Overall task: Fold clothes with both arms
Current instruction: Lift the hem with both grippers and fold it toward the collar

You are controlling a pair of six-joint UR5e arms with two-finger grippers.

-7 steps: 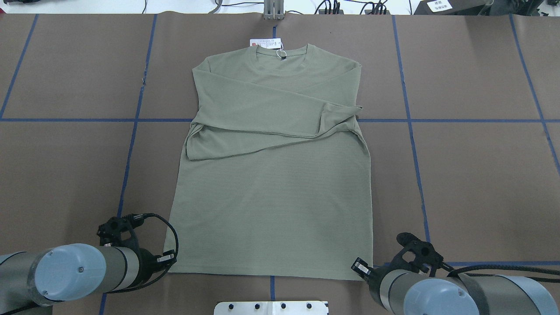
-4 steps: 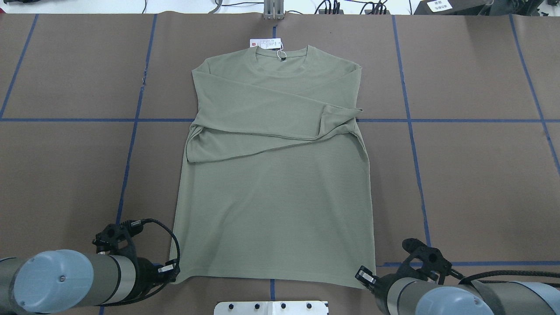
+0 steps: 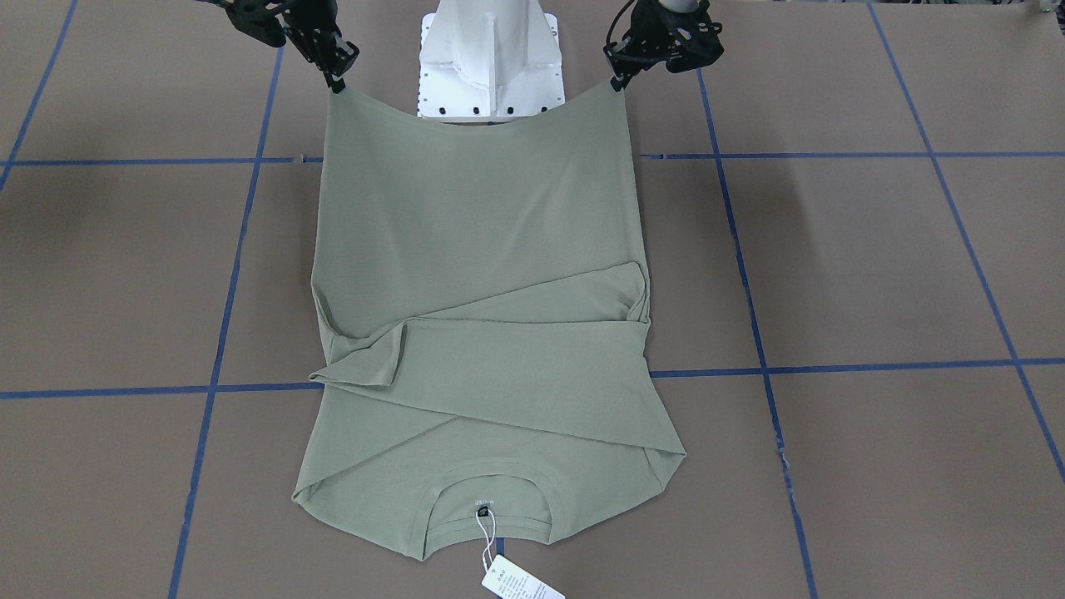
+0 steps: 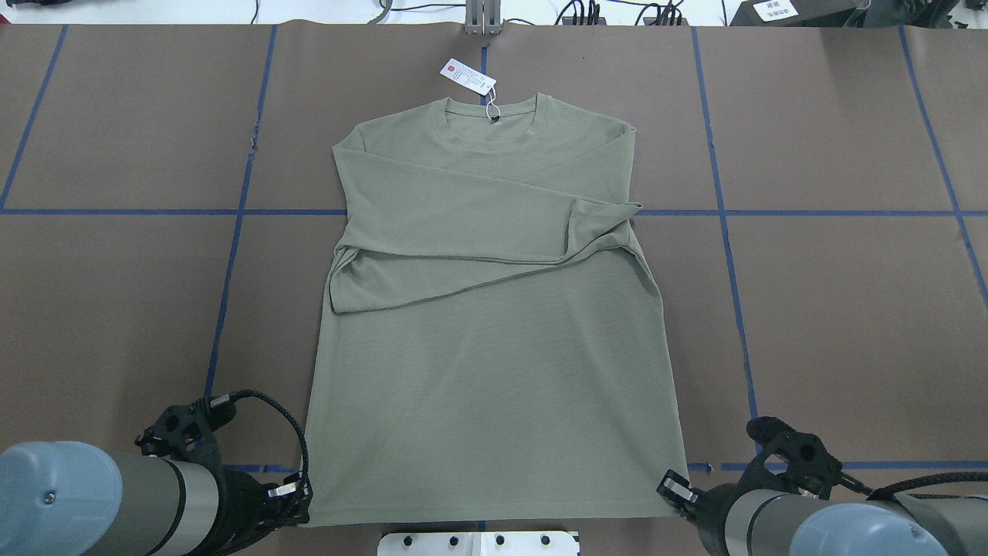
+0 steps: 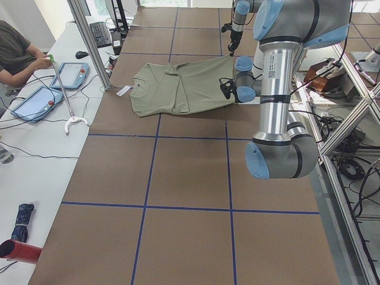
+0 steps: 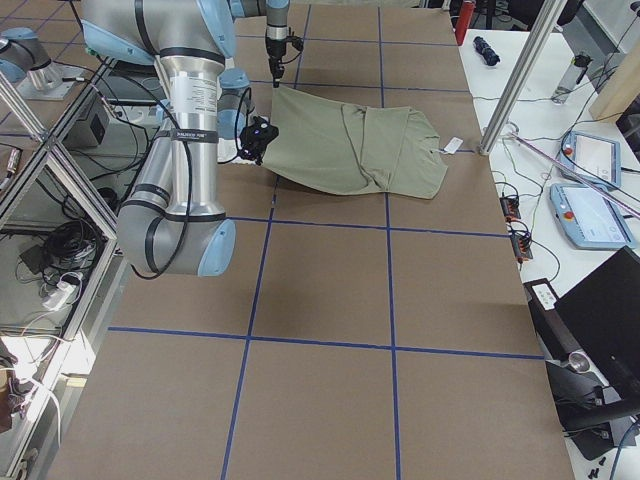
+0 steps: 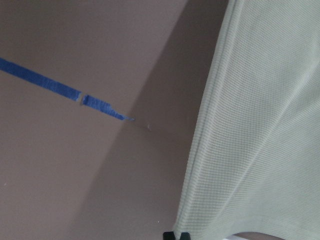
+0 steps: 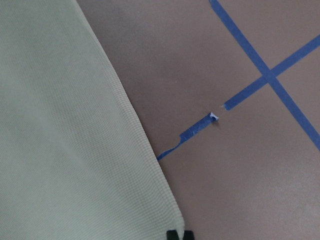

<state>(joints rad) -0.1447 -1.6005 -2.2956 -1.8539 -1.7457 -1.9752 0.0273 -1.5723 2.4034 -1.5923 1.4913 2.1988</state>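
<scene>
The sage-green long-sleeved shirt [image 4: 494, 371] lies on the brown table with its collar at the far side and both sleeves folded across the chest. Its white hang tag [image 4: 467, 77] lies beyond the collar. My left gripper [image 4: 302, 502] is shut on the hem's left corner. My right gripper [image 4: 671, 490] is shut on the hem's right corner. In the front-facing view the hem hangs stretched and raised between the left gripper [image 3: 620, 83] and the right gripper [image 3: 335, 79]. Each wrist view shows a hem corner pinched at the bottom edge, in the left wrist view [image 7: 176, 235] and the right wrist view [image 8: 179, 235].
The white pedestal base [image 3: 491, 50] stands right behind the raised hem. Blue tape lines [image 4: 231, 255] cross the brown table cover. Cables and equipment [image 4: 587, 11] sit along the far edge. An operator's table with tablets [image 5: 35, 101] shows in the side view.
Both grippers have pulled the hem corners toward the robot and lifted them. The whole shirt slid nearer the robot and stretched flatter. The hang tag swung out beyond the collar.
</scene>
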